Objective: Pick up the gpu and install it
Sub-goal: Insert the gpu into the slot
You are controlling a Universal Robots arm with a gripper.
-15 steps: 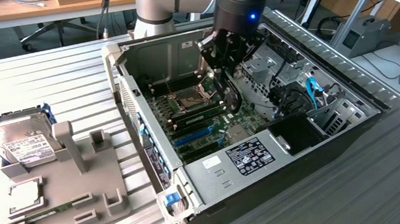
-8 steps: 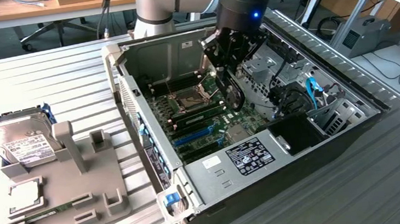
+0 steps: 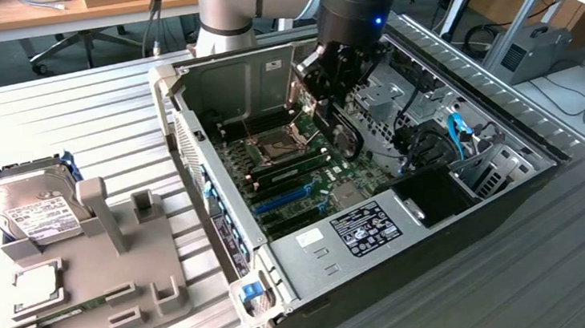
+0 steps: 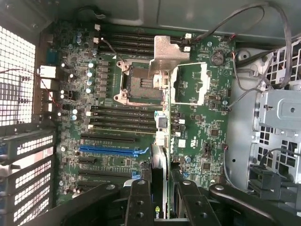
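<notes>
On the exterior view's left, by the bench edge, a grey holder [image 3: 118, 245] carries a hard drive [image 3: 26, 207] propped at its far end and a memory stick [image 3: 71, 311] lying at its near end. To the right, mid-bench, the open case [image 3: 251, 67] lies on its side with the motherboard [image 3: 288, 176] facing up. The gripper [image 3: 329, 88] reaches down into the case over the board's right part, its fingers [image 4: 140, 200] drawn narrow, clamping the gpu [image 4: 158, 172]. The gpu hangs on edge directly below the fingers. In the wrist view its lower end comes near one end of the blue slot [image 4: 110, 150]. Whether it touches the board I cannot tell. At the case's near end sits the power supply [image 3: 368, 225].
</notes>
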